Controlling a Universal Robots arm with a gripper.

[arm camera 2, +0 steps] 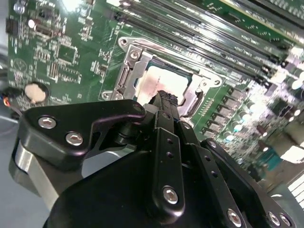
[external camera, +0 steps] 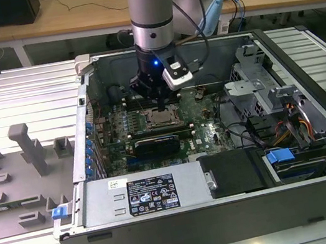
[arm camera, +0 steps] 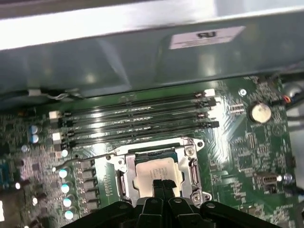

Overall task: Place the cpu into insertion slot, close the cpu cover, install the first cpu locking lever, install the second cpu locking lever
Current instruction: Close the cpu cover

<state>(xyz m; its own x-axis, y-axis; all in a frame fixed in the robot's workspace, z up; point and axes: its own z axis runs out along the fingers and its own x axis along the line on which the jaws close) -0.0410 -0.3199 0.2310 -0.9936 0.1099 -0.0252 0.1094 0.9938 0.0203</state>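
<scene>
At the top centre of the exterior view, the arm (external camera: 153, 10) is a thick round tube with a pale blue band above and silver-grey metal below, ending in a shiny ring. Under it sits a black wrist section with 1 small blue light (external camera: 156, 64). A white-grey camera block (external camera: 178, 74) is fixed to its side, and black cables (external camera: 195, 26) loop off toward the exterior view's right. The gripper (external camera: 160, 105) is matt black. In the second wrist view its flat curved links (arm camera 2: 90, 121) carry round silver screw heads (arm camera 2: 47, 122). In the first wrist view its 2 narrow fingers (arm camera: 158, 187) are black and square-tipped.
</scene>
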